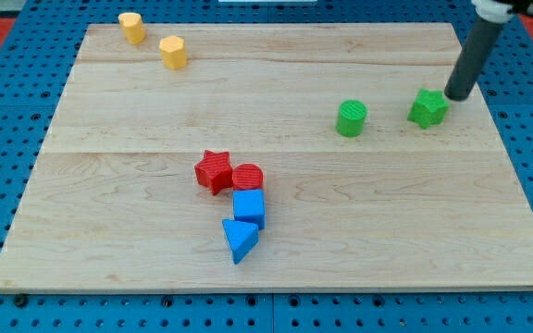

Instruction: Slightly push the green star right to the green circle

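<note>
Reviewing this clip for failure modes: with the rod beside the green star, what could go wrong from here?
My tip sits at the green star's upper right, not squarely on its right side, so a push may send it down the view or spin it, missing the green circle. Pushing too far could knock the circle leftward.

Pale wooden counter (155, 185), two yellow blocks (132, 28) (173, 52) top left, green circle (351, 118) near green star (427, 108) at right, red star (214, 171), red circle (248, 178), blue cube (249, 208), blue triangle (240, 240) clustered bottom centre
</note>
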Tool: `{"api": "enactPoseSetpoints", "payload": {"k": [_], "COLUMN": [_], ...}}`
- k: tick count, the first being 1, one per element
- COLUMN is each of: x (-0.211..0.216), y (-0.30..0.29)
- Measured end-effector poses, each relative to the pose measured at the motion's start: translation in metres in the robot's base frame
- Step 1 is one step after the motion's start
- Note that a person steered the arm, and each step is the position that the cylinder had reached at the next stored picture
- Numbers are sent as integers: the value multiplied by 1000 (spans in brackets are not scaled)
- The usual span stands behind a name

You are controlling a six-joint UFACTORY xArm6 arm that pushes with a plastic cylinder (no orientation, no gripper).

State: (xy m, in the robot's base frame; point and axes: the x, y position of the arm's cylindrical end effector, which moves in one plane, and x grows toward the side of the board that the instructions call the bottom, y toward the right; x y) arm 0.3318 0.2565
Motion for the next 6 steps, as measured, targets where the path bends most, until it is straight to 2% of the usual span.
{"api": "enactPoseSetpoints", "payload": {"k": [1, 2, 3, 4, 5, 6], "x": [43, 131, 139, 224, 194, 116], "y": [-39, -6, 26, -14, -57, -55]}}
